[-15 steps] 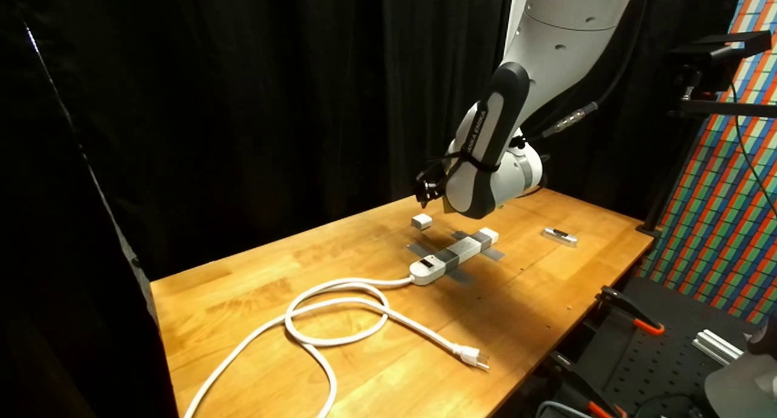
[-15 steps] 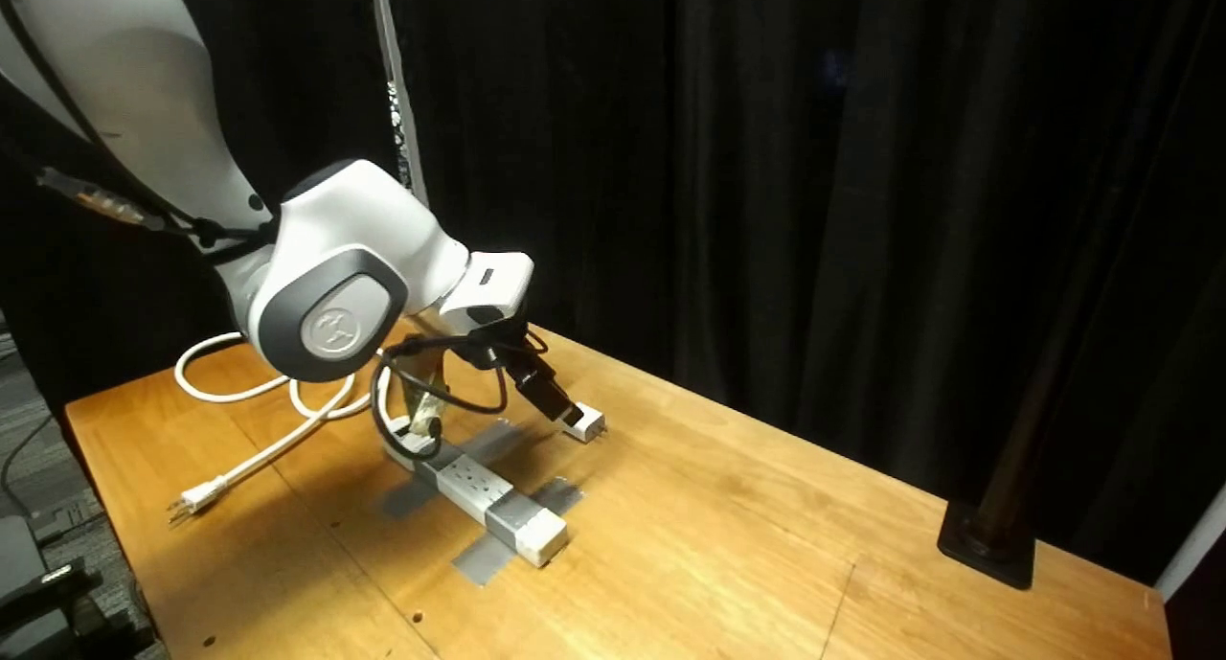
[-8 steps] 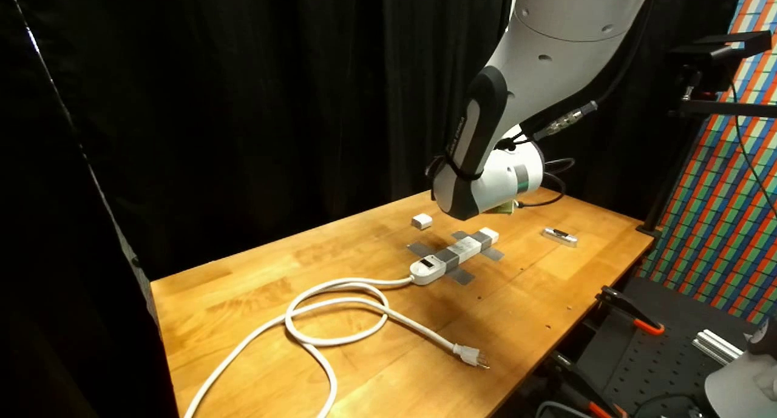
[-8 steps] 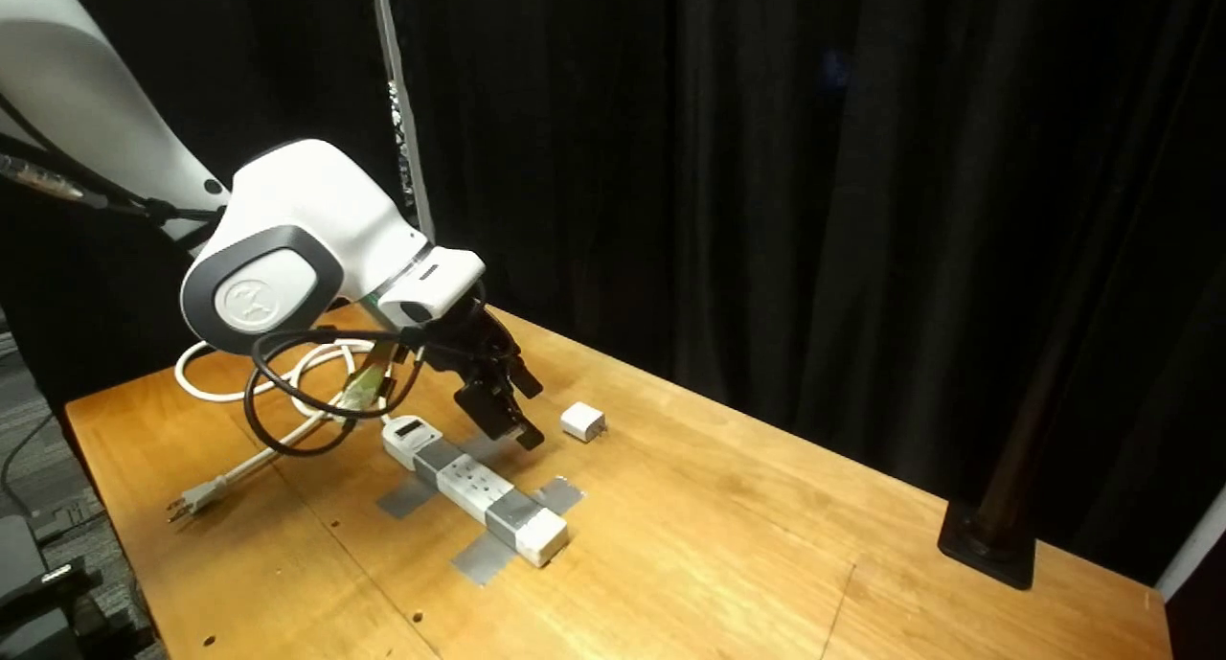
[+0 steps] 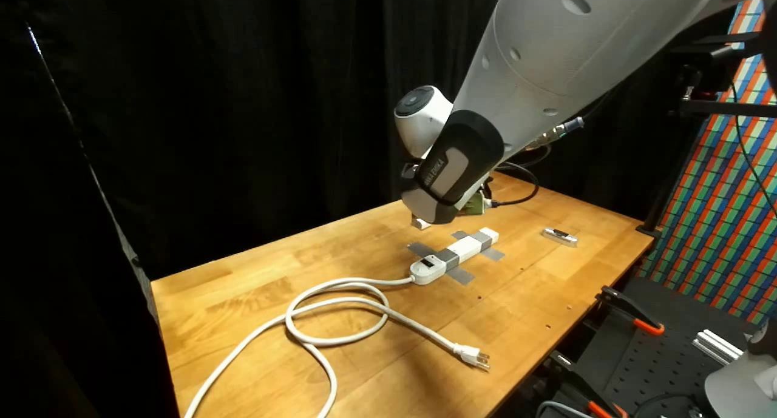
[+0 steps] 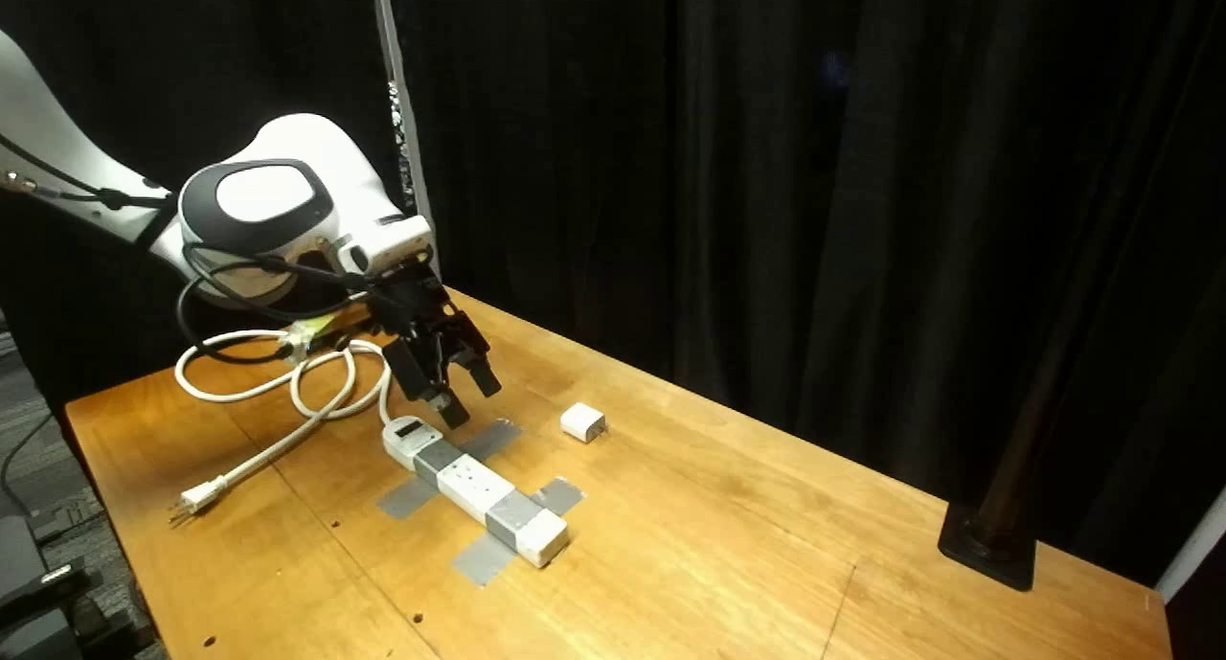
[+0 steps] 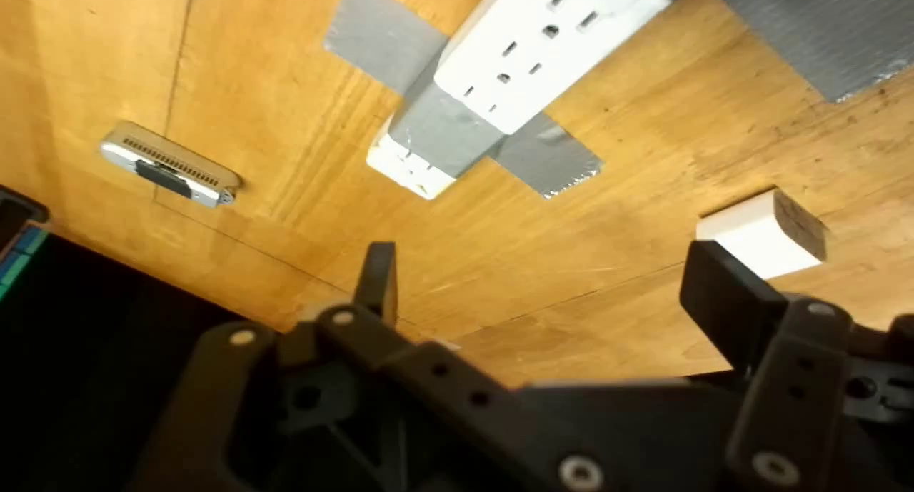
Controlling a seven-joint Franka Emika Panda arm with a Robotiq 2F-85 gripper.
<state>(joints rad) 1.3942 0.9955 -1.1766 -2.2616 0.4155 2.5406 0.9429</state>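
There is one light-brown wooden table [image 6: 718,545], one long white plastic power strip [image 6: 474,488], one white looping cord [image 5: 422,329] and one white pronged plug [image 5: 470,355]. Two grey bands of shiny tape [image 7: 446,124] make four flat tape ends [image 6: 557,494] (two to either side of the strip). Count also one white blocky plug-in adapter [image 6: 582,422], one slender silver-and-black gadget [image 7: 168,165], one white-and-grey jointed robot arm [image 5: 546,60], one black two-fingered gripper [image 6: 470,397] and, in an exterior view, two black clamps with orange handles [image 5: 626,307].

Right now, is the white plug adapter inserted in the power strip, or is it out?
Out: in an exterior view, the adapter lies on the table, apart from the power strip.
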